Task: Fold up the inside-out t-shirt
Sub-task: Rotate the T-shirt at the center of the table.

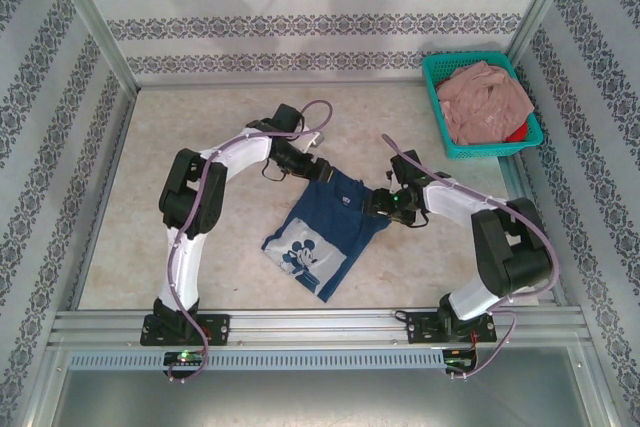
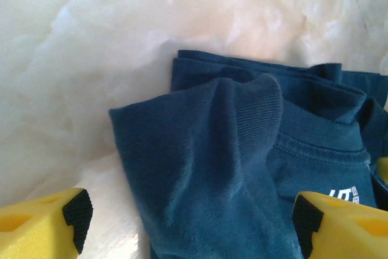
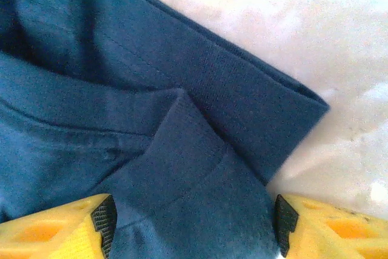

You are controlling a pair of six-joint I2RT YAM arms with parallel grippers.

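**Navy t-shirt [image 1: 325, 232] at mid-table, flanked by two released grippers**

Beige marbled table top [image 1: 180, 117], one, walled by patterned panels. White arms [image 1: 185, 257], two, bent inward from the near edge. T-shirt, one, partly folded, lying at the centre of the table. Long axis diagonal, from near-left to far-right. Ribbed collar [image 2: 260, 113] end pointing away from the arm bases and slightly right, opposite end toward the near-left.

Teal basket [image 1: 434, 107], one, in the far-right corner, well apart from the t-shirt. Inside it, one dusty pink garment [image 1: 488, 97] and a scrap of something red [image 1: 518, 134].

Left gripper [image 1: 318, 173] at the far-left corner of the t-shirt, near the collar, jaws spread wide, clasping nothing. Yellow fingers [image 2: 42, 225], two, black-padded, either side of a bunched navy fold in the left wrist view, the left one clear of the cloth.

Right gripper [image 1: 378, 204] at the far-right edge, likewise released. Fingers [image 3: 54, 228] wide apart, ribbed navy cloth lying between them.

White cartoon print [image 1: 300, 253], one, on the near half. Small white lettering [image 1: 343, 200], one patch, just below the collar.
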